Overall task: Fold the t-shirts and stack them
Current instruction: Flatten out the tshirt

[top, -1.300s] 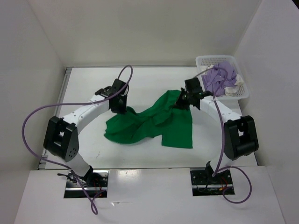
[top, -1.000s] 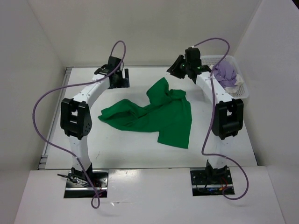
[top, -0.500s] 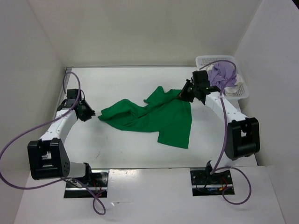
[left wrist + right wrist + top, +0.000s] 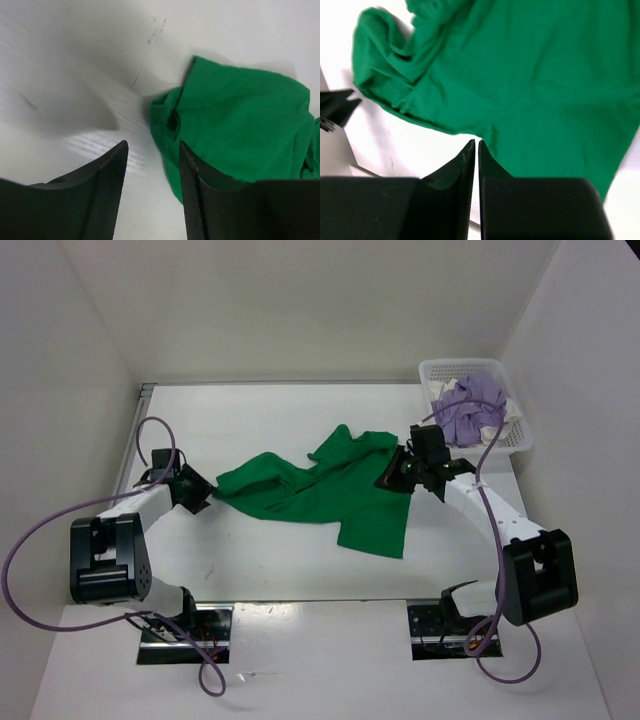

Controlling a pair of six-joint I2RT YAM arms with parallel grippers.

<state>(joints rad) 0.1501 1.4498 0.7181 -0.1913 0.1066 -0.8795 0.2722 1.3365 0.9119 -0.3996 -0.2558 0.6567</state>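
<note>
- The green t-shirt point(image 4: 330, 490) lies crumpled in the middle of the table point(image 4: 270, 420). It is unfolded and bunched into ridges on its left half, flatter on its right half.
- Its long axis runs roughly left to right. A narrow tip points left and a broad flap hangs toward the near edge on the right.
- The left end effector point(image 4: 152, 150) sits just beside that left tip, low to the table, with its fingers spread. The wrist view shows a rolled corner of cloth just ahead of the gap and nothing held, so this arm is the nearer one to that corner.
- The right end effector point(image 4: 474, 145) hangs over the shirt's right part about midway between its far and near edges. Its fingers are pressed together, and no cloth shows between them (though the tips hide what lies directly under).
- My guess is that spreading comes next, each arm taking its own end.
- Lavender garments point(image 4: 468, 408) sit heaped in a white basket point(image 4: 428, 370) at the far right corner, well apart from the green shirt.
</note>
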